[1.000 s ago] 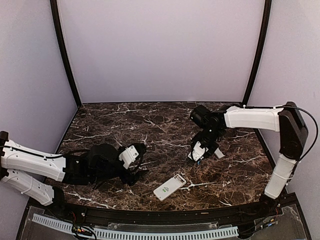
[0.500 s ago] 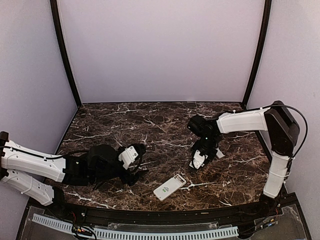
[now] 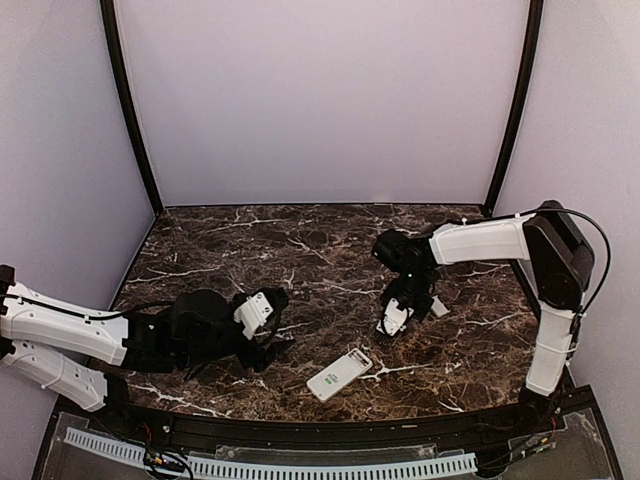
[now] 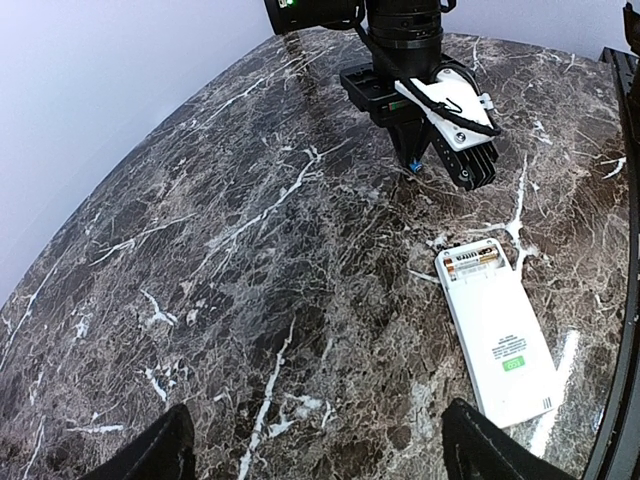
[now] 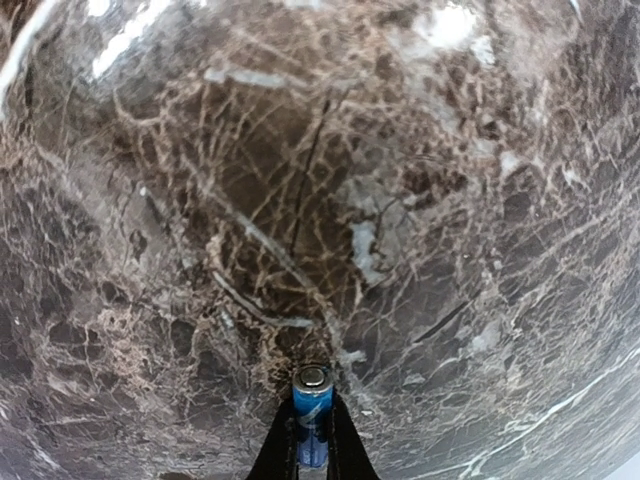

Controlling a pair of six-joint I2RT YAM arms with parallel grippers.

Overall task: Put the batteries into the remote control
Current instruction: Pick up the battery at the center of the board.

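Observation:
The white remote control point(image 3: 339, 374) lies near the table's front edge, back side up. Its open battery bay point(image 4: 475, 262) is at the far end in the left wrist view. My right gripper point(image 3: 386, 327) points down at the table behind and to the right of the remote. It is shut on a blue battery point(image 5: 312, 403), whose metal end pokes out below the fingertips close to the marble. The battery's blue tip also shows in the left wrist view point(image 4: 414, 168). My left gripper point(image 4: 315, 452) is open and empty, well above the table left of the remote.
A small white flat piece point(image 3: 440, 307) lies on the dark marble table point(image 3: 300, 250) just right of my right gripper. Purple walls and black corner posts enclose the table. My left arm point(image 3: 190, 330) lies low along the front left.
My right gripper, holding the battery, has shifted slightly left and toward the front. My left arm has hardly moved. The remote has not moved.

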